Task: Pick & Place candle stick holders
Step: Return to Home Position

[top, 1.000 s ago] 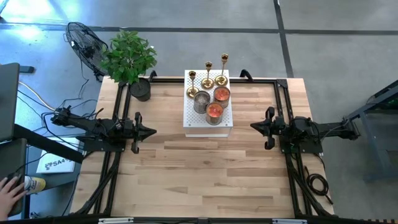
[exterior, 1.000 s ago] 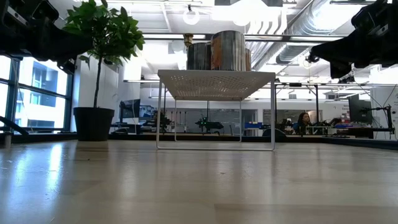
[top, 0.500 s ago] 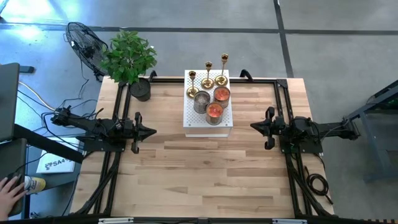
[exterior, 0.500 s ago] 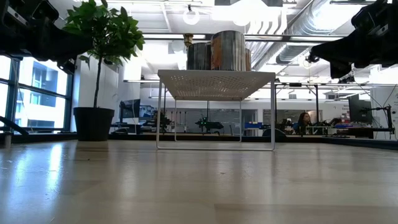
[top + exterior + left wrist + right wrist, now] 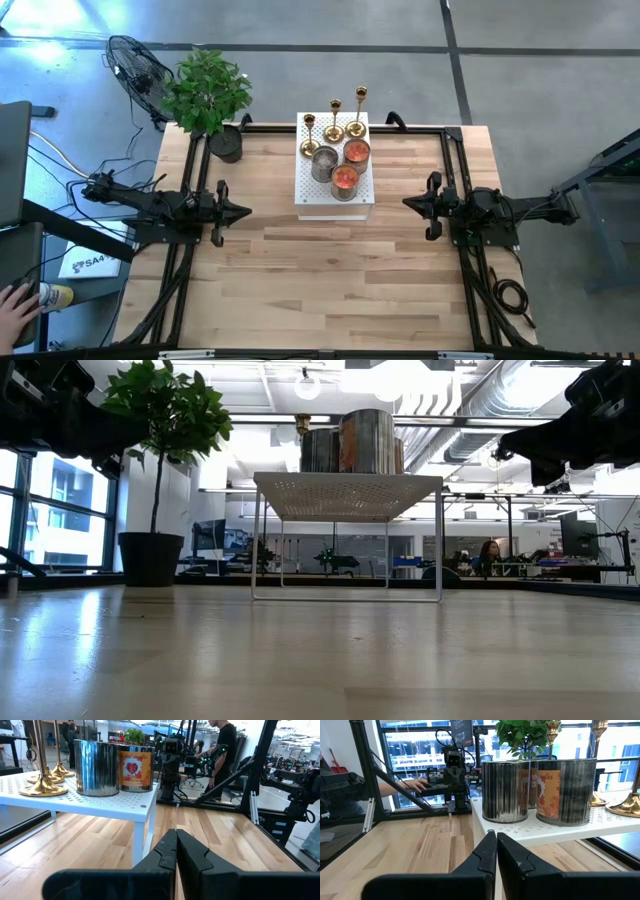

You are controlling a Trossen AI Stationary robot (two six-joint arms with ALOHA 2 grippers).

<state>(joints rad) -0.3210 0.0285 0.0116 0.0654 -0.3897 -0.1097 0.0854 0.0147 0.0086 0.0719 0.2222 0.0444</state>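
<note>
While three candle stick holders [image 5: 333,130] stand on the white shelf [image 5: 308,190], upper centre, left gripper [image 5: 245,212] and right gripper [image 5: 407,203] hover mid-frame, fingers pressed together, empty.

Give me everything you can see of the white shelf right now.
The white shelf is a small raised rack with a flat, perforated top on thin legs, and it looks like painted metal. It stands level on the wooden table at the middle of the far edge. Three gold candlesticks line its back and three candles in metal tins sit in front of them. The left pincer and right pincer flank it, shut and not touching it.
</note>
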